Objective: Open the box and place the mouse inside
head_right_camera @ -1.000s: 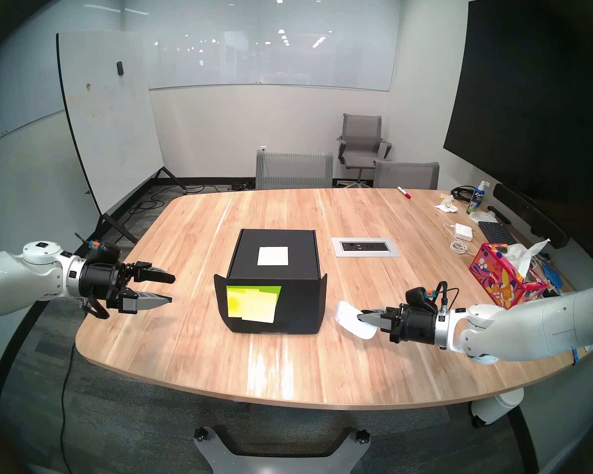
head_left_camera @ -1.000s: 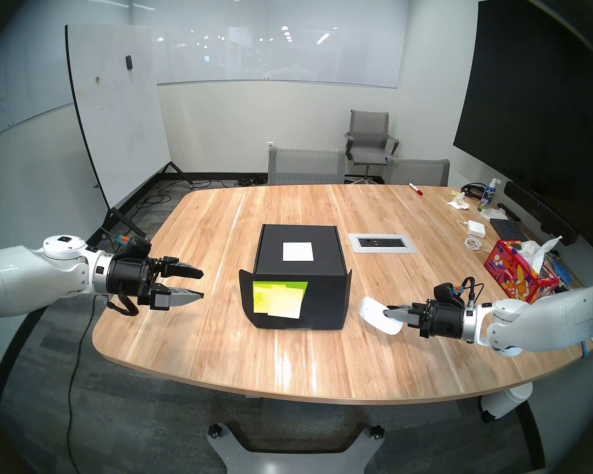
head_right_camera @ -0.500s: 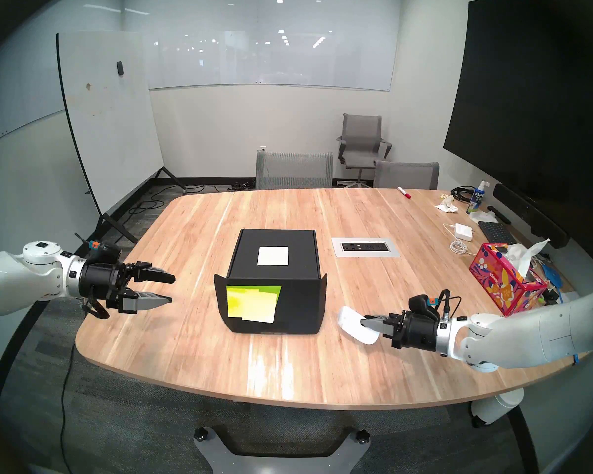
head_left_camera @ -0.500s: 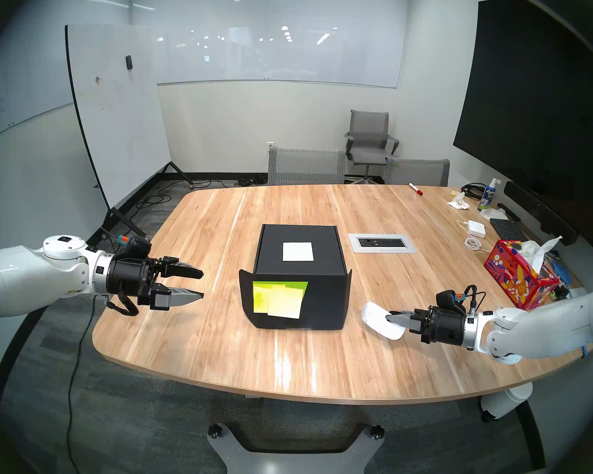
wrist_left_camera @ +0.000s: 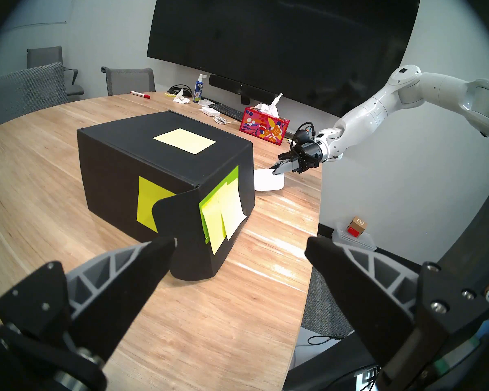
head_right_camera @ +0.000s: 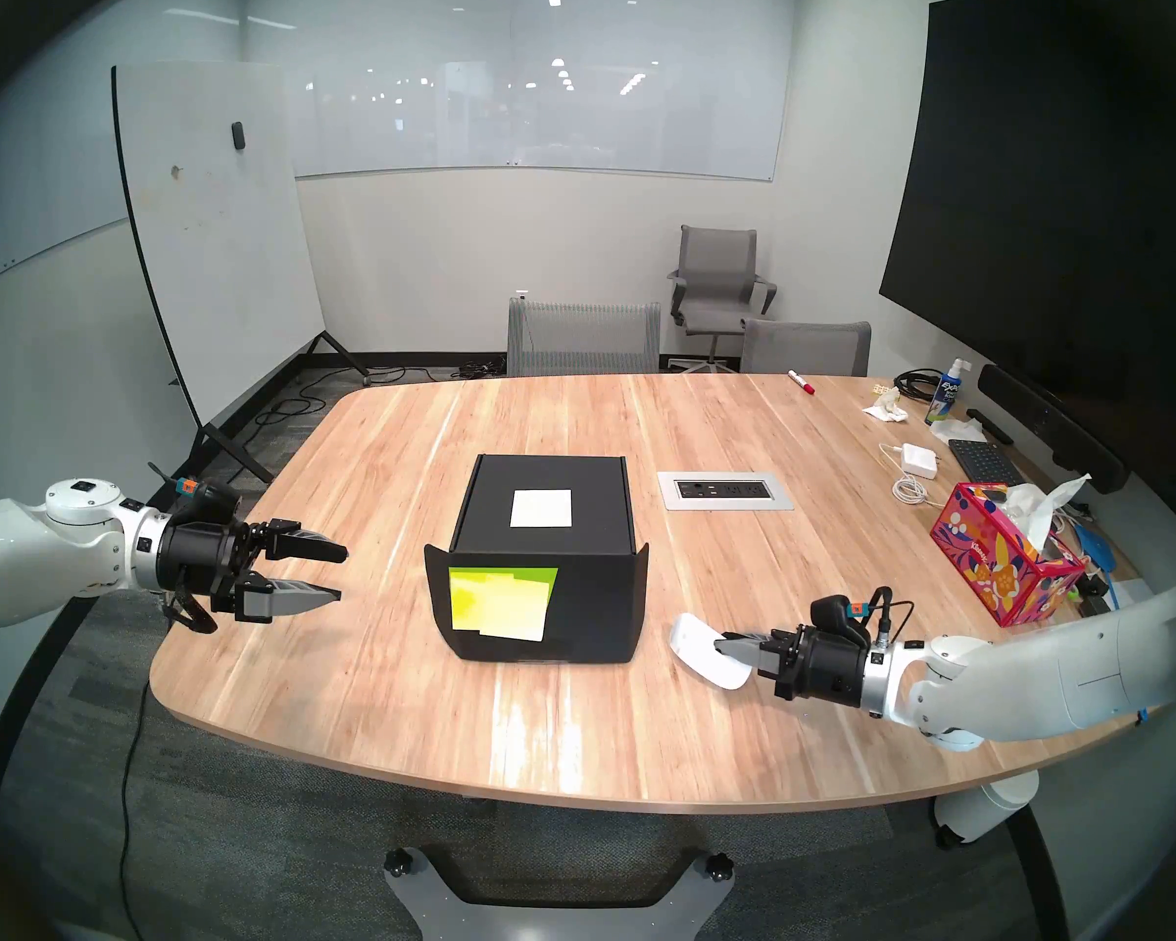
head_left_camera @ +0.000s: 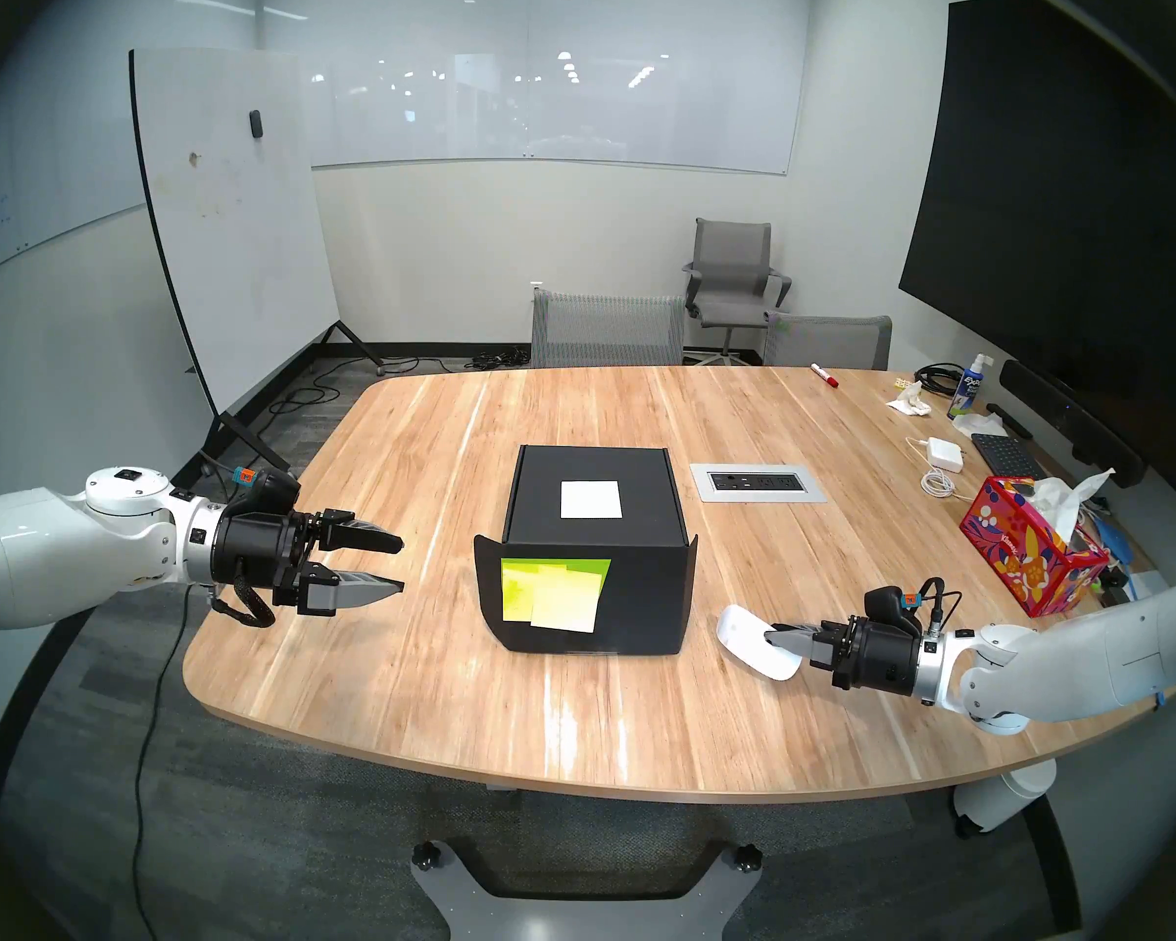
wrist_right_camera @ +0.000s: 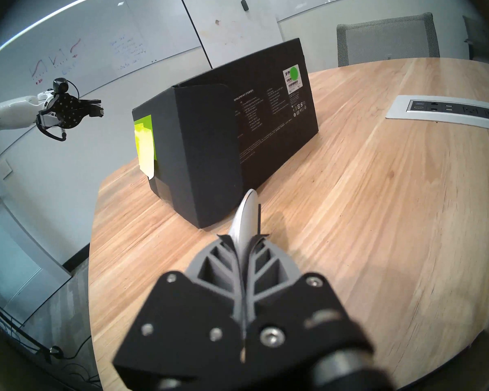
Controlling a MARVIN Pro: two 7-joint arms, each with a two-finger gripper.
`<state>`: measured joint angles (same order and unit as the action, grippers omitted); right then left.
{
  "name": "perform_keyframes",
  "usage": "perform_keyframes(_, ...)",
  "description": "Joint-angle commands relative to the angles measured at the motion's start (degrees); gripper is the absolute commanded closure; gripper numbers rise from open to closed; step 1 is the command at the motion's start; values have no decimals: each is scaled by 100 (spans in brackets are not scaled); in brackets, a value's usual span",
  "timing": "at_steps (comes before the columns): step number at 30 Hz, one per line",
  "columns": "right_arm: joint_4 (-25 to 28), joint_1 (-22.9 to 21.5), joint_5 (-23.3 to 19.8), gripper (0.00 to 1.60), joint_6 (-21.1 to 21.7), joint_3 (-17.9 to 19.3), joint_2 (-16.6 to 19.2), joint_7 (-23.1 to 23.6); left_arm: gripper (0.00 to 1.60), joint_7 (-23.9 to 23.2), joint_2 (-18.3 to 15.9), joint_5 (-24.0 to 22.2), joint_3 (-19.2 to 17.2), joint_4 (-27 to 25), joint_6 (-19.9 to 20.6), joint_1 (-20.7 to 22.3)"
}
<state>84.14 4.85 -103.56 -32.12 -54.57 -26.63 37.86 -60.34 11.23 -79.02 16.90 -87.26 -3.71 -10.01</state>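
**Mouse clamped in right jaws, box lid shut**

Mouse: white, glossy, held on edge in the right gripper, jaws clamped on its rear end. It sits low over the worktop, just beside the box's right side; can't tell if its lower edge touches the wood.

Box: black, mid-worktop, lid down. White label on top, yellow-green sticky notes on the front flap; the flap's two side tabs stick out at the front corners.

Left gripper: jaws wide apart, holding nothing, hovering off the box's left side, well apart from it, pointing at it.

Further out, right side: power outlet plate, red patterned tissue box, white adapter with cable.
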Motion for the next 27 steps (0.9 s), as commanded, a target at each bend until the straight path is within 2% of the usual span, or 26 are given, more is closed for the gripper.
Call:
perform_keyframes(1,-72,116,-144,160,-162,131,-95,86,0,5,6,-17,-65,1,14,71)
perform_keyframes(25,-233,384,-332,160,-242,313,-187,187,0,5,6,-17,-64,1,14,72)
perform_keyframes(27,-241,394,-339,152,-245,320,-188,187,0,5,6,-17,-64,1,14,72)
